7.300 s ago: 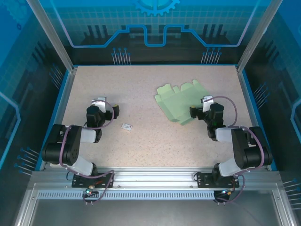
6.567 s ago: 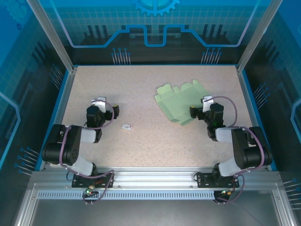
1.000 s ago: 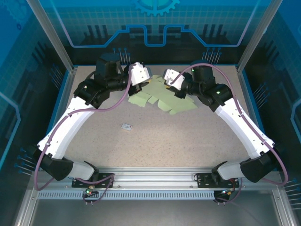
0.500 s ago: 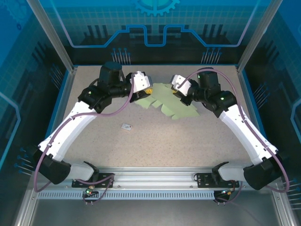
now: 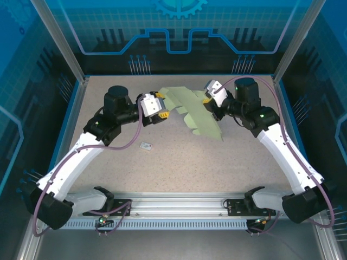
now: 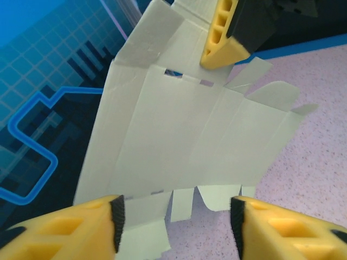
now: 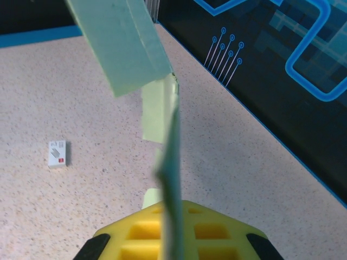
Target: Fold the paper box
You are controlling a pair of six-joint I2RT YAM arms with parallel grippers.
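Observation:
The paper box [image 5: 192,111] is a flat pale mint-green die-cut sheet with flaps, lifted off the table and tilted. My right gripper [image 5: 208,99] is shut on its far upper edge. In the right wrist view the sheet [image 7: 172,146] runs edge-on between the yellow fingers of that gripper [image 7: 172,230]. My left gripper [image 5: 164,106] is open at the sheet's left side. In the left wrist view the sheet [image 6: 184,135] stands just ahead of that gripper [image 6: 176,225], its lower flaps hanging between the parted pads [image 6: 117,222]. The right gripper's fingertip [image 6: 227,38] pinches the top.
A tiny white tag [image 5: 145,146] lies on the speckled table [image 5: 179,168] in front of the left arm, and the tag [image 7: 57,153] also lies left of the sheet in the right wrist view. Blue-edged walls [image 5: 282,103] ring the table.
The left gripper opened, let go of the sheet and drew back to the left. The right gripper took hold of the sheet after the left one had lifted it up, so it now hangs tilted.

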